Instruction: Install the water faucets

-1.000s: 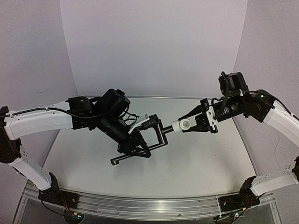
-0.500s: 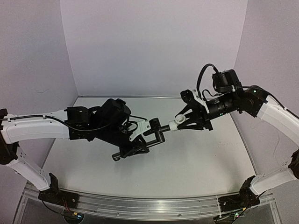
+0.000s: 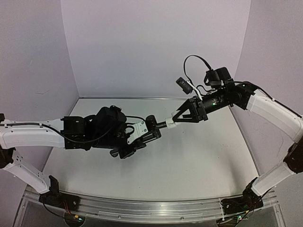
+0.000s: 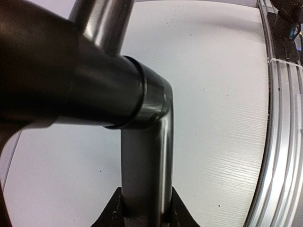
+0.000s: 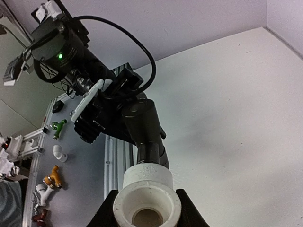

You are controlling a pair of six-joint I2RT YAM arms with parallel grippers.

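The black faucet pipe [image 3: 157,126] is held in the air above the table middle. My left gripper [image 3: 142,135] is shut on its stem; in the left wrist view the pipe [image 4: 144,170] fills the frame between the jaws [image 4: 143,215]. The small white fitting [image 3: 171,122] sits on the pipe's end. My right gripper [image 3: 176,119] is shut on this fitting; in the right wrist view the white fitting [image 5: 147,189] shows its open bore between the jaws [image 5: 147,208], with the black pipe [image 5: 144,127] entering its far end.
The white table [image 3: 199,156] lies below both arms. A metal rail [image 3: 151,208] runs along the near edge. In the right wrist view several small coloured and white parts [image 5: 52,156] lie beyond the rail at the left.
Both arms have turned and sunk slightly. The pipe and fitting joint has moved toward the far edge and slightly left. The left gripper has rolled, and the pipe's bent end is now tucked under it.
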